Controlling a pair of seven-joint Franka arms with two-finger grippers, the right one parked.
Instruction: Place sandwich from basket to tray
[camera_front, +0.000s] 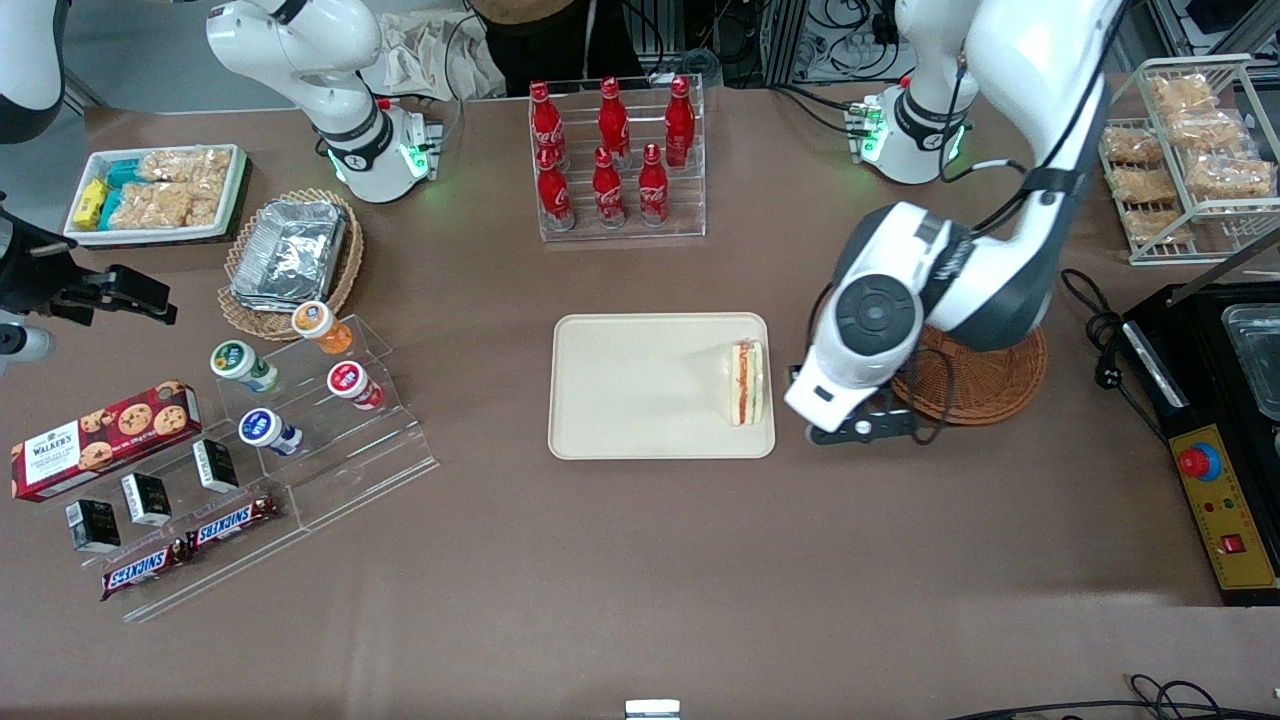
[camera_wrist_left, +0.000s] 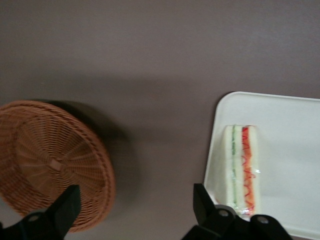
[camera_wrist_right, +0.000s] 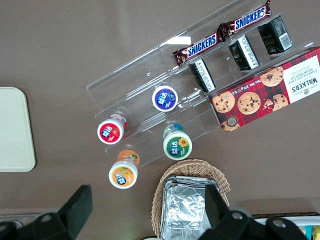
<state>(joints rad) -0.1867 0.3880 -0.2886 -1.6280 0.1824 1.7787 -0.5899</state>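
Note:
The sandwich (camera_front: 746, 383) (camera_wrist_left: 241, 167) lies on the cream tray (camera_front: 640, 385) (camera_wrist_left: 290, 150), close to the tray edge that faces the basket, its orange-red and green filling showing. The reddish-brown wicker basket (camera_front: 990, 385) (camera_wrist_left: 50, 160) sits beside the tray toward the working arm's end, partly under the arm, and looks empty in the wrist view. My gripper (camera_front: 865, 428) (camera_wrist_left: 135, 200) hangs over the bare table strip between basket and tray. It is open, with nothing between its fingers.
An acrylic rack of cola bottles (camera_front: 615, 160) stands farther from the front camera than the tray. A black appliance (camera_front: 1220, 400) and a wire snack rack (camera_front: 1190, 150) flank the basket. Toward the parked arm's end are a foil-filled lacy basket (camera_front: 290, 255) and an acrylic snack stand (camera_front: 300, 400).

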